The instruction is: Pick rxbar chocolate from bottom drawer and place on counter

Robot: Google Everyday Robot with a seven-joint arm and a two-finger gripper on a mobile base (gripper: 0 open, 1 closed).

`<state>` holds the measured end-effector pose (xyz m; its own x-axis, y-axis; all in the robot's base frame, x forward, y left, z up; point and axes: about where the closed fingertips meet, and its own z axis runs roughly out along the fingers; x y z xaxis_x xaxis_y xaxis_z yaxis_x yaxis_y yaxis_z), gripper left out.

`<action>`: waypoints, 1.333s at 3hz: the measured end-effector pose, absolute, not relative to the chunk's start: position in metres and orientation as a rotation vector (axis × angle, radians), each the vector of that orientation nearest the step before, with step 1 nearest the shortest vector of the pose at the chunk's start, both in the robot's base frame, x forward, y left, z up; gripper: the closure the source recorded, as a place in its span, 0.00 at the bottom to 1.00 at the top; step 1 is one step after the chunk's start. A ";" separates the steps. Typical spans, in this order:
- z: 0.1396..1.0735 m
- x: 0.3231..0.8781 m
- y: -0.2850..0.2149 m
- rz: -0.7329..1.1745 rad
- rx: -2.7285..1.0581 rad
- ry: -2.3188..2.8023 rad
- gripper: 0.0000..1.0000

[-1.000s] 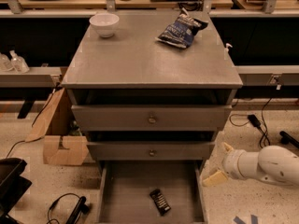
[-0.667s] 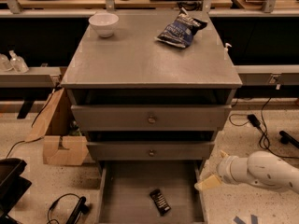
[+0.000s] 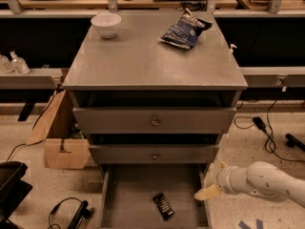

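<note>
A cardboard box (image 3: 64,149) sits on the floor left of the cabinet (image 3: 152,120), whose counter (image 3: 143,63) carries a bowl (image 3: 106,24) and a chip bag (image 3: 183,31). In the open bottom drawer (image 3: 128,199), the rxbar (image 3: 163,206) lies flat near the middle. At right, the gripper (image 3: 208,193) hangs over the drawer's right wall, apart from the bar; it is open.

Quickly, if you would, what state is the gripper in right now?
Gripper: open; it is at the right wall of the bottom drawer, apart from the rxbar chocolate lying on the drawer floor.
</note>
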<state>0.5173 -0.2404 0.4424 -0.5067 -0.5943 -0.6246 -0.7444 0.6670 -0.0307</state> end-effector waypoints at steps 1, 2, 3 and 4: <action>0.353 0.506 -0.216 0.463 -0.996 2.318 0.00; 0.311 0.503 -0.191 0.558 -0.993 2.322 0.00; 0.286 0.508 -0.158 0.620 -1.018 2.302 0.00; 0.256 0.518 -0.131 0.633 -1.042 2.298 0.00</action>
<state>0.5182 -0.1307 0.2563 -0.5594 -0.5320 -0.6356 -0.7824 0.5921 0.1930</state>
